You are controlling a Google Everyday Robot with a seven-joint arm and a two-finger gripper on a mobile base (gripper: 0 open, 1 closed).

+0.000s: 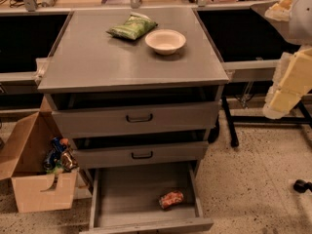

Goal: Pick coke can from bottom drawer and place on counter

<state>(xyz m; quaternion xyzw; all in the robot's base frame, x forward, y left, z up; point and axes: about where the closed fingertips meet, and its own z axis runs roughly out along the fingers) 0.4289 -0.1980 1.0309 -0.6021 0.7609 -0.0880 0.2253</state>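
Observation:
The coke can (171, 199) lies on its side in the open bottom drawer (122, 199), toward the drawer's right front. The drawer is pulled out below the two black-handled drawers. The counter (97, 57) is the flat grey top of the cabinet. My gripper (279, 101) hangs at the right edge of the view, beside the cabinet and higher than the counter top, well above and to the right of the can. It holds nothing that I can see.
A green snack bag (132, 27) and a white bowl (165, 41) sit on the back half of the counter. An open cardboard box (39, 179) with items stands on the floor left of the cabinet. Black table legs (229, 126) stand to the right.

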